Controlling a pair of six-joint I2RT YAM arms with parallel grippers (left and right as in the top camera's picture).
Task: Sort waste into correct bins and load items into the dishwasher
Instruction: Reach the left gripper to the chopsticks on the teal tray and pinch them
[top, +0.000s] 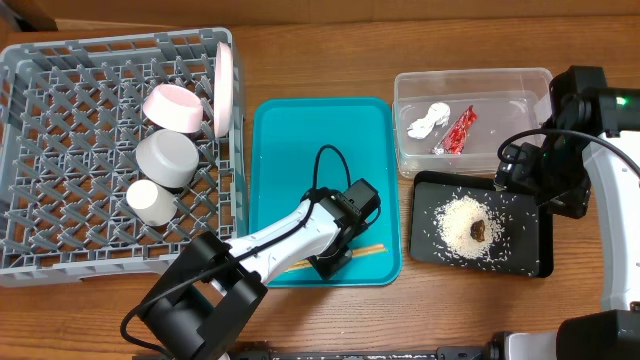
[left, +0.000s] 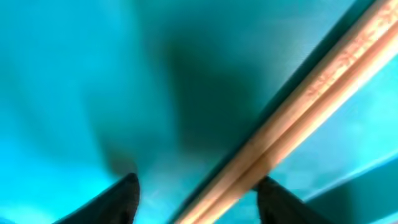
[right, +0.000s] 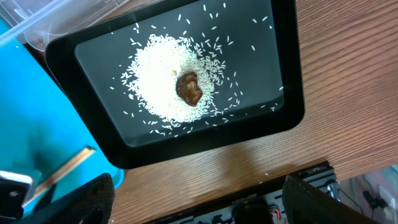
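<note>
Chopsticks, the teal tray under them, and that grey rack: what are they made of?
Chopsticks: likely wood or bamboo, pale tan, matte, with faint grain. Teal tray: probably plastic, smooth with a soft sheen and moulded rim. Grey rack: apparently moulded plastic, dull lattice.

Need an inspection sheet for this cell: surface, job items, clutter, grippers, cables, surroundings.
Surface: wooden table, no spill seen outside the trays.
Job's things: grey rack holds the pink plate on edge, pink bowl, grey bowl and white cup. Chopsticks lie on the teal tray. Clear tub holds the tissue and red wrapper. Black tray holds the rice and brown lump.
Clutter: nothing seen.
Grippers: left gripper open, low over the teal tray, fingers either side of the chopsticks. Right gripper open and empty, by the black tray.
Cables: black cable looped over the left arm above the teal tray.
Surroundings: dark hardware along the table's front edge.
</note>
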